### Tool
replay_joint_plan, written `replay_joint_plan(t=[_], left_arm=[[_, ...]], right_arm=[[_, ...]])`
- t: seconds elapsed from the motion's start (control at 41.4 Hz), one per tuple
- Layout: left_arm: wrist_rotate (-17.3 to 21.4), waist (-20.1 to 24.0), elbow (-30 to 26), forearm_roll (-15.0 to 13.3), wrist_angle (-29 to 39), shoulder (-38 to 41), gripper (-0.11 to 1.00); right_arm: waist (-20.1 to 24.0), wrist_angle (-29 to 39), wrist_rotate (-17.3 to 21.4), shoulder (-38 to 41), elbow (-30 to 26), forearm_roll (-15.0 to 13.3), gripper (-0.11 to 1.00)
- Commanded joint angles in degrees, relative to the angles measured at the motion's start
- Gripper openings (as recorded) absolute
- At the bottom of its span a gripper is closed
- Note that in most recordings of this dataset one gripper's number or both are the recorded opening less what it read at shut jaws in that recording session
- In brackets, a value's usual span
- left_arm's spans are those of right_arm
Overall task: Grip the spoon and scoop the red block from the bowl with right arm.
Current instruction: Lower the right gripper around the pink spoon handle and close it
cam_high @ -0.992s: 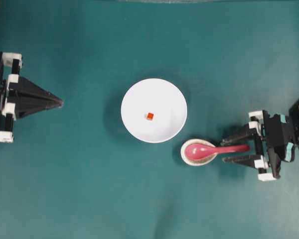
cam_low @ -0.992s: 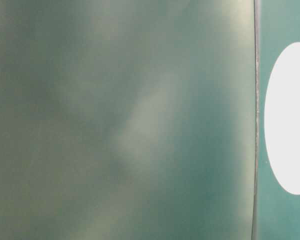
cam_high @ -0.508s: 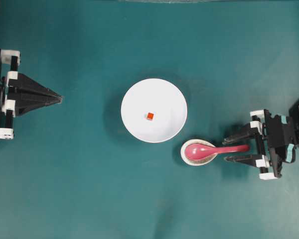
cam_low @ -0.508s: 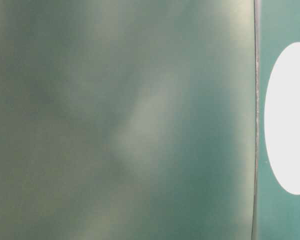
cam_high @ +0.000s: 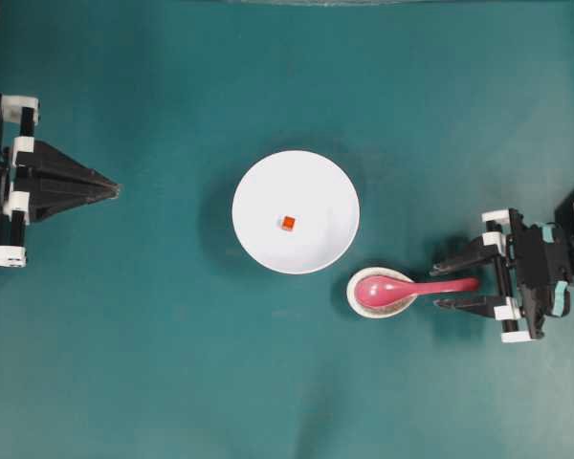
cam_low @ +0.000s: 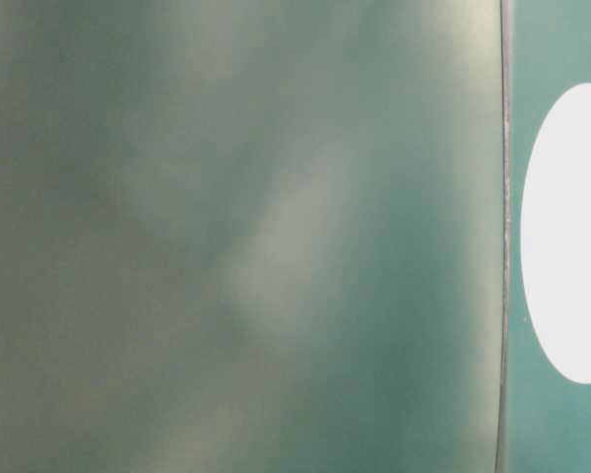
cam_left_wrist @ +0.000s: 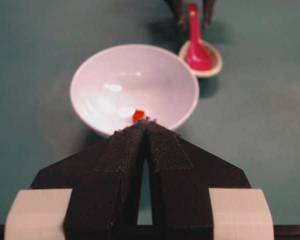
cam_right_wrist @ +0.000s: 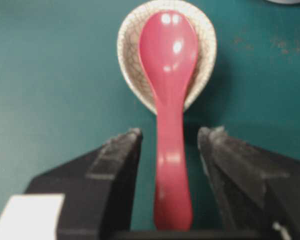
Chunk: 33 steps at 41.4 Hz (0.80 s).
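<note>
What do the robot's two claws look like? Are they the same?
Nearly. Both are black with two long fingers that taper to a point and white blocks at the base. The left gripper has rough black pads on its fingers. The right gripper looks the same but also wears light teal patches behind its white blocks.

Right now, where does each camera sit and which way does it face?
Overhead: straight down on bowl, spoon, both arms.
Table-level: blurred green, a white oval at its right edge; no robot parts.
Left wrist: over the shut left claw toward the bowl.
Right wrist: between the open right claw fingers at the spoon.
Shared: spoon on its rest.
</note>
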Motion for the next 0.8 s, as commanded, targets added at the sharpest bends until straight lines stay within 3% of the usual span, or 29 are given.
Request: replay_joint_plan(t=[0.0, 0.774], left_arm=[[-0.1, 0.2, -1.4, 0.1, -0.3, 0.2, 0.00], [-0.1, 0.2, -1.4, 0.1, -0.3, 0.2, 0.00]], right_arm=[[0.2, -0.5, -0.1, -0.4, 0.1, 0.1, 0.56], [0.2, -0.3, -0.1, -0.3, -0.1, 1.2, 0.42]])
